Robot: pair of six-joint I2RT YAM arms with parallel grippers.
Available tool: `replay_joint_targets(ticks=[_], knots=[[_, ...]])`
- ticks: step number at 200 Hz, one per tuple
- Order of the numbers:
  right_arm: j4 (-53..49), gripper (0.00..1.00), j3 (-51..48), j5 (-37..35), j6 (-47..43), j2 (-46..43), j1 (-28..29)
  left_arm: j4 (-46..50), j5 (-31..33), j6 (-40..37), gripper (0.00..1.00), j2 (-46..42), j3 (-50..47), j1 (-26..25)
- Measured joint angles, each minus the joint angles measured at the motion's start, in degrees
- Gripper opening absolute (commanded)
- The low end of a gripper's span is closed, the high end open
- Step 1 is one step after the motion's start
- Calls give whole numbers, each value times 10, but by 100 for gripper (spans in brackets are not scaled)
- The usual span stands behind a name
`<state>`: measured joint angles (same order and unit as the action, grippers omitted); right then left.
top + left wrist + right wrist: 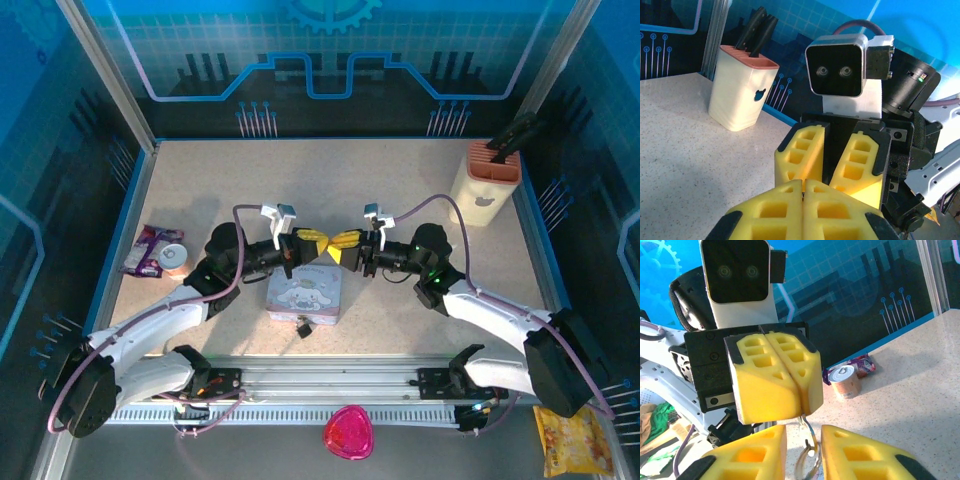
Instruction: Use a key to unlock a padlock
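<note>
Lab cell: blue circuit-print walls [330, 60], aluminium frame [106, 70]

The left arm [150, 345] and the right arm [500, 320] are white with black joints. A thin purple cable [440, 200] runs along each one. The left gripper [322, 245] and the right gripper [338, 246] have fat yellow fingers [760, 370] with square holes and black edges. Each wrist has a grey and white camera box [835, 65] with two round lenses. A tiny green light [430, 268], maybe a lamp, glows on the right wrist.
</note>
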<state>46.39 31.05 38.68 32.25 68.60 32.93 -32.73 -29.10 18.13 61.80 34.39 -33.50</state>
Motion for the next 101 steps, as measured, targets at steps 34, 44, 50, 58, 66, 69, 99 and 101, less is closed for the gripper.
replay_joint_targets(ticks=[34, 44, 50, 58, 66, 69, 99, 101], knots=[[3, 19, 0, 8, 2, 1, 0, -2, -5, 0, 0, 2, 1, 0], [3, 17, 0, 8, 3, 1, 0, -2, -7, 0, 0, 3, 2, 0], [4, 17, 0, 8, 3, 1, 0, -2, -8, 0, 0, 3, 3, 0], [4, 17, 0, 8, 3, 1, 0, -3, -10, 0, 0, 5, 5, 0], [4, 16, 0, 8, 4, 1, 0, -4, -12, 0, 0, 6, 6, 0], [4, 15, 0, 8, 4, 1, 0, -4, -12, 0, 0, 6, 6, 0], [4, 6, 0, 8, 4, 2, -1, -7, -16, 0, 0, 9, 6, 0], [3, 6, 0, 8, 5, 1, -1, -7, -16, 0, 0, 9, 6, 0]])
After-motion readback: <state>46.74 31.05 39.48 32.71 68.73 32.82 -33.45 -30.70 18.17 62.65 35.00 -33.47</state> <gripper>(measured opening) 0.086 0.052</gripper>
